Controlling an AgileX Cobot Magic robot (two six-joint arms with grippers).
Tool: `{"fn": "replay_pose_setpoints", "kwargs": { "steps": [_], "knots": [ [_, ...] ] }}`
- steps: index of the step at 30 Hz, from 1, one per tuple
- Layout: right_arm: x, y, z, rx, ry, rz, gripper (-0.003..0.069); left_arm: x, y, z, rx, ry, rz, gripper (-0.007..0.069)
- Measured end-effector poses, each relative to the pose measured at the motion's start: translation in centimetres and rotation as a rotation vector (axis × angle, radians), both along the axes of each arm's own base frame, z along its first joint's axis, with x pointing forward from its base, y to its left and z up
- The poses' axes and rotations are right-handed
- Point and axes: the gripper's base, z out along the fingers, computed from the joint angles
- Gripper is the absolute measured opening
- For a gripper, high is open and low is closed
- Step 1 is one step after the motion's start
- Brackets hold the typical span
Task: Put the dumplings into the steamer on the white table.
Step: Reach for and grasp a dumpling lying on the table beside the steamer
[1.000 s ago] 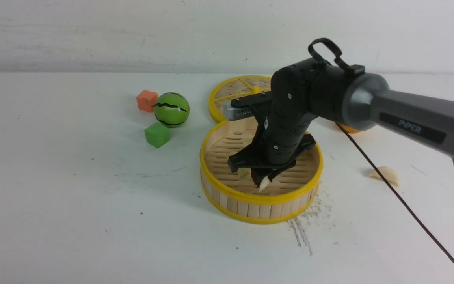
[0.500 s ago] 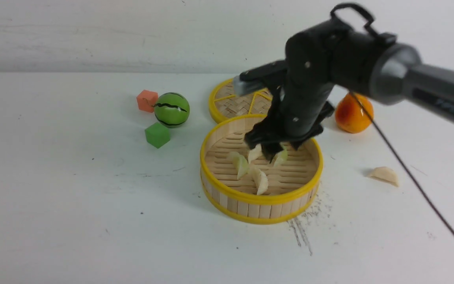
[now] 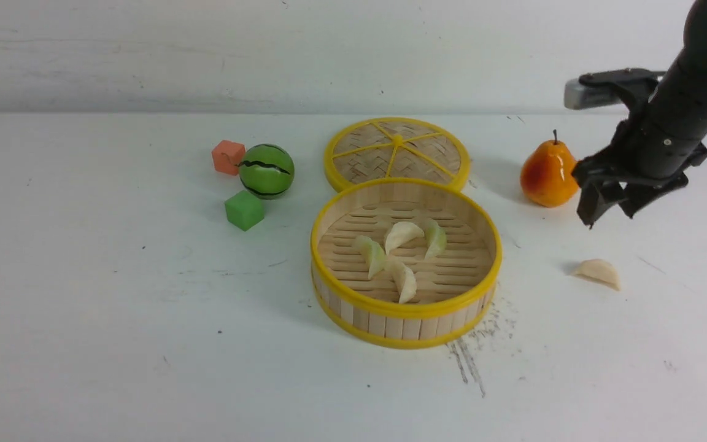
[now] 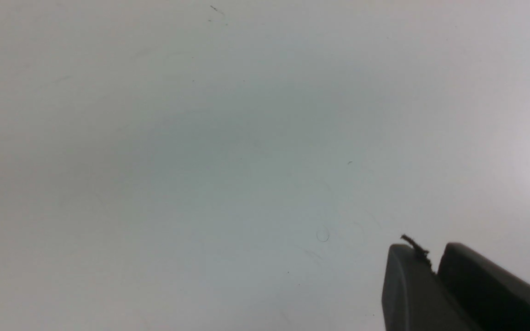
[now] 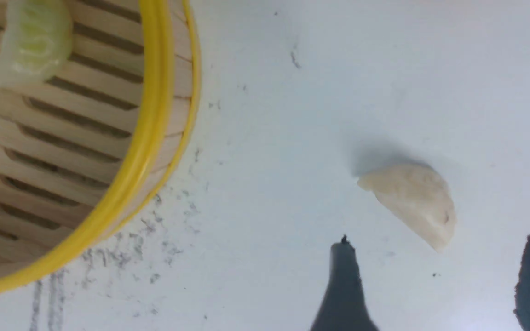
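Observation:
The steamer (image 3: 407, 307) stands mid-table on the white table (image 3: 114, 319), holding several dumplings: two pale green ones (image 3: 370, 255) (image 3: 434, 238) and two cream ones (image 3: 404, 233) (image 3: 405, 281). One more cream dumpling (image 3: 599, 273) lies on the table to its right. My right gripper (image 3: 606, 218) hangs open and empty above the table, just behind that dumpling. In the right wrist view the dumpling (image 5: 412, 202) lies just ahead of the spread right gripper (image 5: 439, 257), with the steamer rim (image 5: 150, 138) to the side. My left gripper (image 4: 430, 262) is slightly open and empty over bare table.
The flat woven lid (image 3: 396, 152) lies just behind the steamer. An orange pear (image 3: 548, 175) stands beside my right gripper. A green striped ball (image 3: 267, 170), an orange cube (image 3: 228, 156) and a green cube (image 3: 244, 210) sit to the steamer's left. Dark scuffs (image 3: 470, 362) mark the table.
My right gripper opened inside the steamer and left a cream dumpling there, then rose and swung right to hover near the pear and the loose dumpling.

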Motion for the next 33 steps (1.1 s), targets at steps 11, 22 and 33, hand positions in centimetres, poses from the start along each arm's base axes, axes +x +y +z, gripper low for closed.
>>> {"fn": "replay_pose_setpoints", "kwargs": {
  "steps": [11, 22, 33],
  "knots": [
    [1.8, -0.6, -6.9, -0.113, 0.075, 0.32, 0.0471, -0.2, -0.4, 0.0, -0.048, 0.025, -0.023, 0.0092],
    [2.7, -1.0, -9.3, -0.138, 0.082, 0.242, 0.0235, -0.3, -0.7, 0.0, -0.074, 0.036, -0.034, 0.0092],
    [1.1, 4.3, -0.9, -0.043, -0.024, 0.106, 0.0232, -0.2, -0.7, 0.2, -0.086, 0.014, -0.033, 0.0101]
  ]
}}
